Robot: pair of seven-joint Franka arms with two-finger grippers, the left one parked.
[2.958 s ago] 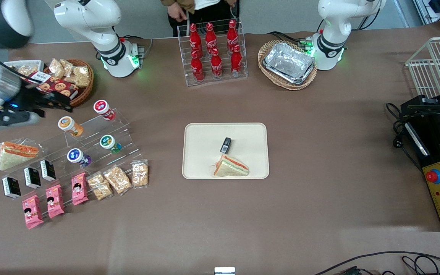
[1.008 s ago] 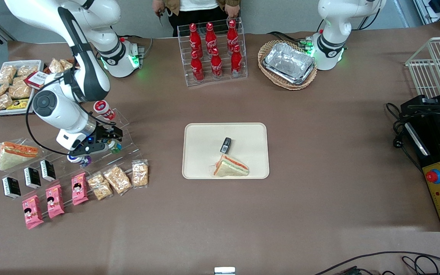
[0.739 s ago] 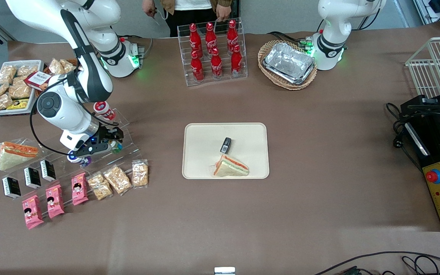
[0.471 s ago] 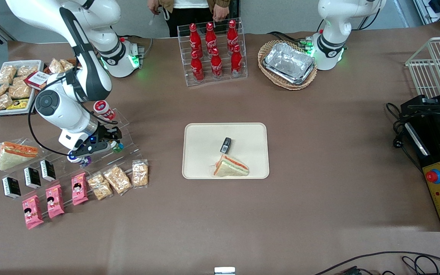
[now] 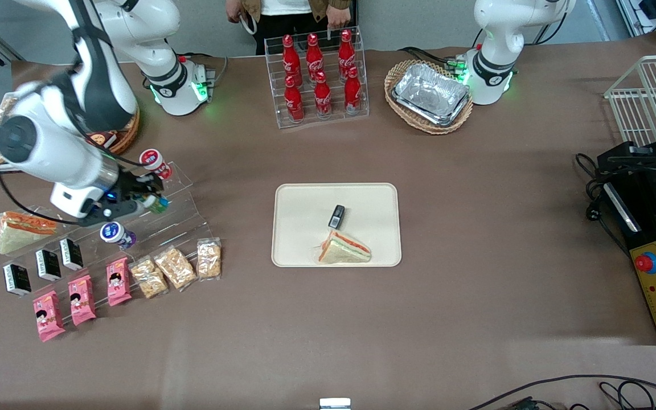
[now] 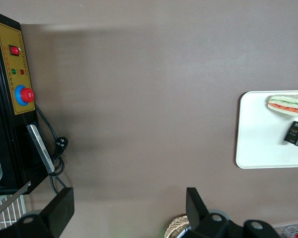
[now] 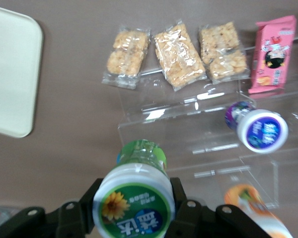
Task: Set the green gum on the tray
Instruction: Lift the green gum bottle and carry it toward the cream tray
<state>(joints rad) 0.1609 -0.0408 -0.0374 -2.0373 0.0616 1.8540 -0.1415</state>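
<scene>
My gripper [image 5: 147, 200] hangs above the clear stepped stand [image 5: 183, 212] at the working arm's end of the table, shut on the green gum [image 5: 158, 203]. In the right wrist view the green gum [image 7: 134, 196] fills the space between the black fingers [image 7: 185, 207], white lid with green label facing the camera, green body pointing down, held clear of the steps by the gripper [image 7: 134, 204]. The cream tray [image 5: 305, 216] lies in the middle of the table, and two rounded corners of the tray [image 7: 12, 69] show from the wrist.
On the tray lie a wrapped sandwich [image 5: 344, 250] and a small black pack [image 5: 336, 216]. The stand holds a blue-lidded purple canister [image 5: 113, 233], a red-lidded one [image 5: 153, 161] and an orange one [image 7: 248, 204]. Snack packs [image 5: 175, 266] lie nearer the camera. A cola rack [image 5: 316, 80] stands farther back.
The gripper has risen off the stand with the green gum in it and drifted toward the working arm's end. The gum's place on the step is now bare.
</scene>
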